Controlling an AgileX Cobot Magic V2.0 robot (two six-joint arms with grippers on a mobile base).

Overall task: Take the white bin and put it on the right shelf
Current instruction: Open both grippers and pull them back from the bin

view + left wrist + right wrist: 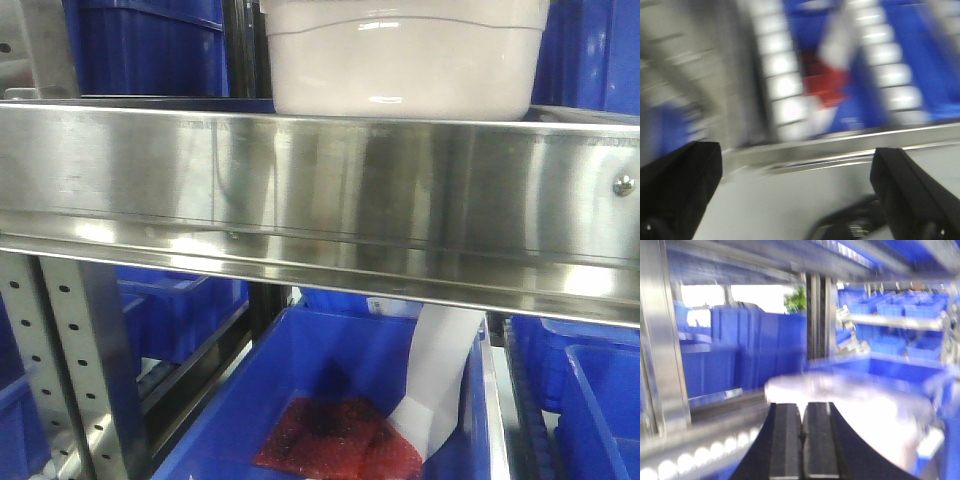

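In the front view, the white bin (405,60) sits on the right shelf (300,190), on the deck just behind the shiny front rail and a little right of centre. You see only its lower body, because the frame's top edge cuts off the lid. Its broad side faces you and it stands upright and level, so its long axis most likely runs left to right along the rail. Neither arm shows here. Below the shelf, a blue crate (300,370) holds a red bag (335,440) and a white sheet (440,370).

The left wrist view is heavily blurred. The left gripper (797,160) is released: its two black fingers stand wide apart at the frame's edges with nothing between them. Beneath them a pale flat surface ends in a steel edge, and you cannot tell whether it is the bin's lid or the shelf deck. Past that edge, lower down, there are blue and red smears.

The right wrist view is also blurred. The right gripper (801,412) is clenched, pad against pad, with nothing visible between the pads. A pale smear, probably the bin (850,400), lies just past the tips, ahead of them and spreading to the right. The blur hides whether the tips touch it.

By these views the right arm looks the nearer one, with the bin ahead and to its right. That claw would have to open before it could take a rim. With the long axis along the rail, a grasp would go across the short width or at the two ends. The bin already rests on a steel shelf, so first check whether the placing is already done.
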